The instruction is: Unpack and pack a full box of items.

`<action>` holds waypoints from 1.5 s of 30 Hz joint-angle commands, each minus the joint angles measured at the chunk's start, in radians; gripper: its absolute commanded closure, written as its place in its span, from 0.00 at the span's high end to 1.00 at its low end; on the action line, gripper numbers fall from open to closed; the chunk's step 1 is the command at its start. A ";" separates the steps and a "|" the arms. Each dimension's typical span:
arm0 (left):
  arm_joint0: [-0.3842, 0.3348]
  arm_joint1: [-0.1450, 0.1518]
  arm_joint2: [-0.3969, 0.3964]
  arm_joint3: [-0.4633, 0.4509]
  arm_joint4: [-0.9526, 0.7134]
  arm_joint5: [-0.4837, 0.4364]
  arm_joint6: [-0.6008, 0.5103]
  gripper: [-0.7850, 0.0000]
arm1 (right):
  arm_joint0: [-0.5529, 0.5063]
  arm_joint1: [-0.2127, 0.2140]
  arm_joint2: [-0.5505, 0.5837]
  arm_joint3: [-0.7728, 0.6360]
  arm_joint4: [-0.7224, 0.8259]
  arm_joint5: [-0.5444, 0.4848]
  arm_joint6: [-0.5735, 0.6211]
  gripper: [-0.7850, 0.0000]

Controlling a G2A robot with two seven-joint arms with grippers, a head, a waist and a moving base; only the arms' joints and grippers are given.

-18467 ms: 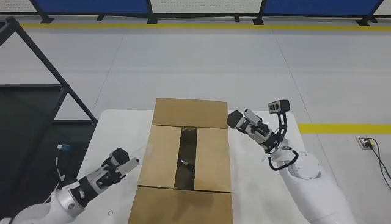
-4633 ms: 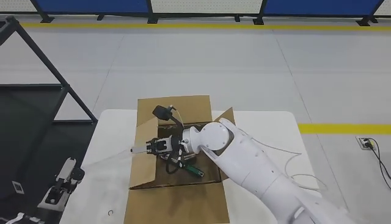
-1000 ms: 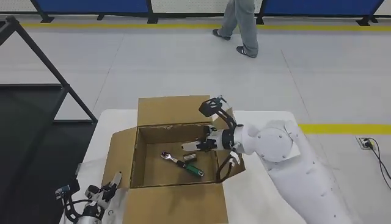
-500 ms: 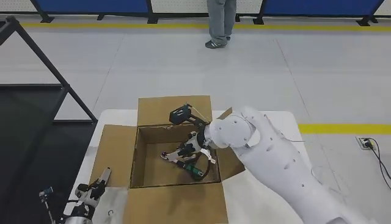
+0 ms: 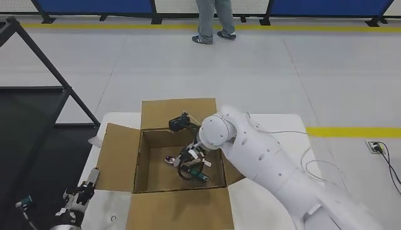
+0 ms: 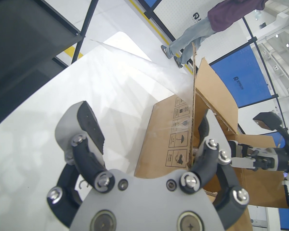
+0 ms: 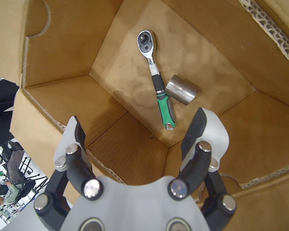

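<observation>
The cardboard box (image 5: pixel 116 157) stands open on the white counter (image 5: pixel 120 118), its far, near and left flaps spread outward. On its bare floor, about the middle, a ratchet wrench (image 7: pixel 156 80) lies flat, with a chrome head, a black neck and a green-and-black handle. A short metal socket (image 7: pixel 183 93) lies on its side just beside the handle, where black meets green, and seems to touch it.
</observation>
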 commanded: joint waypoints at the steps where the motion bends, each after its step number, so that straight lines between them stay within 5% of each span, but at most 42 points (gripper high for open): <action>1: 0.003 -0.002 -0.010 -0.010 -0.028 -0.006 0.009 1.00 | 0.013 -0.020 -0.018 0.040 -0.009 0.011 0.001 1.00; 7: 0.006 -0.007 -0.035 -0.042 -0.097 -0.020 0.029 1.00 | 0.039 -0.071 -0.051 0.129 -0.018 0.021 0.004 1.00; 20: 0.003 -0.020 -0.043 -0.090 -0.191 -0.091 0.143 1.00 | 0.014 -0.074 -0.056 0.127 -0.043 0.040 -0.049 1.00; 34: 0.019 -0.026 -0.038 -0.095 -0.198 -0.127 0.140 1.00 | -0.028 -0.121 -0.132 0.153 -0.244 0.150 -0.132 1.00; 45: 0.030 -0.030 -0.046 -0.082 -0.207 -0.147 0.133 1.00 | -0.030 -0.130 -0.123 0.165 -0.240 0.166 -0.142 1.00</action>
